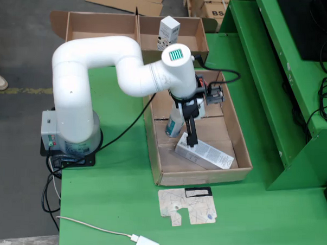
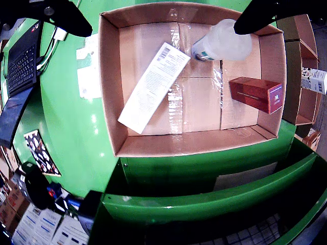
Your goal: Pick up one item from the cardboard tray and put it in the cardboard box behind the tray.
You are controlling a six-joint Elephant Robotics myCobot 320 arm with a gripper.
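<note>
1. Cardboard tray [image 1: 240, 158]: the largest item and the reference for all places below. It sits on the green table [image 1: 116, 207] and holds three items. None has been lifted; the picking step is in hand, at the approach stage.
2. Cardboard box [image 1: 75, 26]: the destination, beyond the tray's far end in the fixed view. One small white carton [image 1: 168, 30] stands upright in one of its compartments.
3. Arm [image 1: 101, 60]: reaches over the tray's middle, with the gripper [image 1: 191, 137] hanging above the tray floor.
4. Long white carton [image 2: 154, 87]: lies flat and slanted in the tray; in the fixed view it is at the tray's near end, just below the gripper.
5. Translucent bottle [image 2: 222, 43]: stands upright in the tray beside the white carton, partly hidden by the arm in the fixed view.
6. Red box [image 2: 255, 94]: lies by the tray wall nearest the destination box.
7. Claw state: the gripper-mounted view shows two dark fingers [image 2: 69, 18] set wide apart at the top corners, nothing between them. The claw is spread and empty.
8. Next move, as judged: descend onto one item, most likely the white carton or bottle, with the fingers across its narrow width, then close.
9. View differences: the gripper view shows the red box plainly, where the arm crowds that end of the tray in the fixed view. Only the fixed view shows the arm's posture and the whole destination box.
</note>
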